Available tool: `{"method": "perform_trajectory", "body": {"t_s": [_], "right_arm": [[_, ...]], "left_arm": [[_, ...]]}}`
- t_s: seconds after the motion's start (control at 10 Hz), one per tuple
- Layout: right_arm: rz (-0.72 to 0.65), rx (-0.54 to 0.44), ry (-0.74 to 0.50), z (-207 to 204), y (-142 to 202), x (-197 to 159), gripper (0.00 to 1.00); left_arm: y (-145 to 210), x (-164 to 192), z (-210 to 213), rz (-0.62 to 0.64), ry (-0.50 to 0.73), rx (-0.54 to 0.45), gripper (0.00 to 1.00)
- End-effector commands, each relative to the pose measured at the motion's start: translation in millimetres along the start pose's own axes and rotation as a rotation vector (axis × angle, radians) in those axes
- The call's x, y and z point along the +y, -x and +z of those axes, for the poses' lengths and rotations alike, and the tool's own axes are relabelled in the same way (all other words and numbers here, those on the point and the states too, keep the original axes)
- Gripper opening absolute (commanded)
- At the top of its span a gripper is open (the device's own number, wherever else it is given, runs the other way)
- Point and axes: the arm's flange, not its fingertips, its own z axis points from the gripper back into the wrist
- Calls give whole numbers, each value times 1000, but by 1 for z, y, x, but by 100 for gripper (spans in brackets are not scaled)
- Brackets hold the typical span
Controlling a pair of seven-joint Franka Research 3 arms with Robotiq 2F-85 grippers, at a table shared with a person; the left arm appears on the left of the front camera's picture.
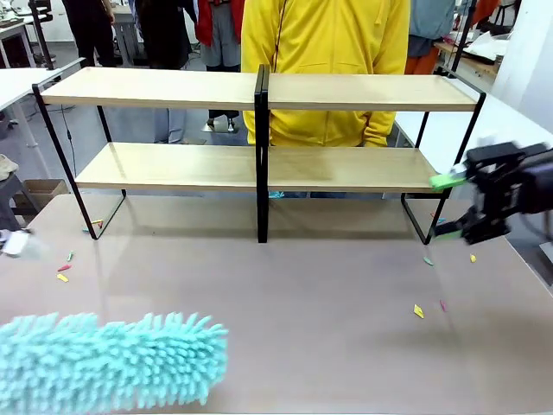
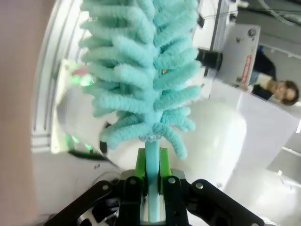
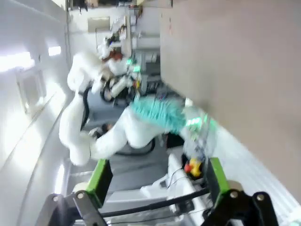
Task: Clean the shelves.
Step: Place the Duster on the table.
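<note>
left gripper [image 2: 151, 186]: jaws pinching duster [image 1: 104, 361] handle, near-left worktop [image 1: 302, 303] corner
right gripper [image 1: 458, 206]: jaws spread, beside shelves [image 1: 259, 164] right end

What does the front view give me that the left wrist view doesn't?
Front view alone: the two-tier light-wood shelves in a black metal frame, bare of items, a person in a yellow top behind them, small coloured scraps on the grey-brown tabletop, and the right hand beside the lower board's end. Left wrist view alone: the left hand shut on the duster's thin handle, green pads clamping it. Both share the fluffy turquoise duster, low at front left.
</note>
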Motion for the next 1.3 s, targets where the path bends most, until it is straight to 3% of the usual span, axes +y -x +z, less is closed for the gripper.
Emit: {"method": "perform_trajectory", "body": {"t_s": [0.0, 0.2, 0.6, 0.9, 1.0, 1.1, 1.2], "right_arm": [[71, -81, 31, 25, 10, 17, 100], [71, -81, 31, 25, 10, 17, 100], [71, -81, 31, 25, 10, 17, 100], [71, -81, 31, 25, 10, 17, 100], [71, -81, 31, 25, 10, 17, 100], [71, -81, 31, 25, 10, 17, 100], [71, -81, 31, 25, 10, 17, 100]], "left_arm": [[-38, 31, 36, 20, 1, -145, 13], [-57, 49, 61, 55, -74, -192, 13], [-45, 78, 88, 75, -118, 9, 13], [-44, 78, 86, 77, -184, 20, 13], [-43, 75, 87, 113, -253, 10, 54], [-41, 69, 86, 155, -351, -4, 71], [-36, 62, 85, 155, -413, -45, 100]]}}
